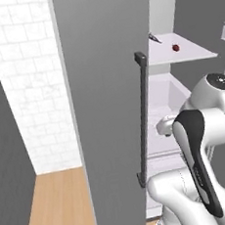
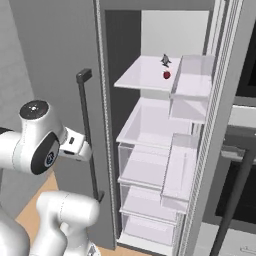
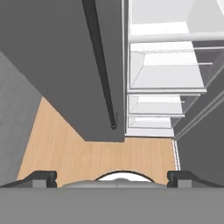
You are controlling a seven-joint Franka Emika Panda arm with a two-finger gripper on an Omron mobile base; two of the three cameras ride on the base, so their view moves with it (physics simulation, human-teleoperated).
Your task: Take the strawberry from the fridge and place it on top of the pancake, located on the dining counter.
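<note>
Left base view: fridge [image 1: 106, 85] right door open, strawberry [image 1: 175, 48] on upper shelf [image 1: 191, 52], far right, untouched. Pick and placing on pancake judged outstanding.

Right base view: strawberry [image 2: 167, 75] near shelf's right end, beside small dark item [image 2: 165, 60].

Hand view: gripper [image 3: 112, 176] spread wide, empty, aimed at floor [image 3: 87, 153] by left door handle [image 3: 103, 65]; strawberry well above jaws.

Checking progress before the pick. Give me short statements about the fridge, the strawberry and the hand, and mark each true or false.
1. One fridge door stands open, shelves showing. True.
2. The strawberry lies in the bottom drawer. False: it sits on the top shelf.
3. The hand grips the strawberry. False: its fingers stand apart and hold nothing.
4. A small dark thing sits just behind the strawberry. True.
5. The left door's bar handle is vertical. True.
</note>
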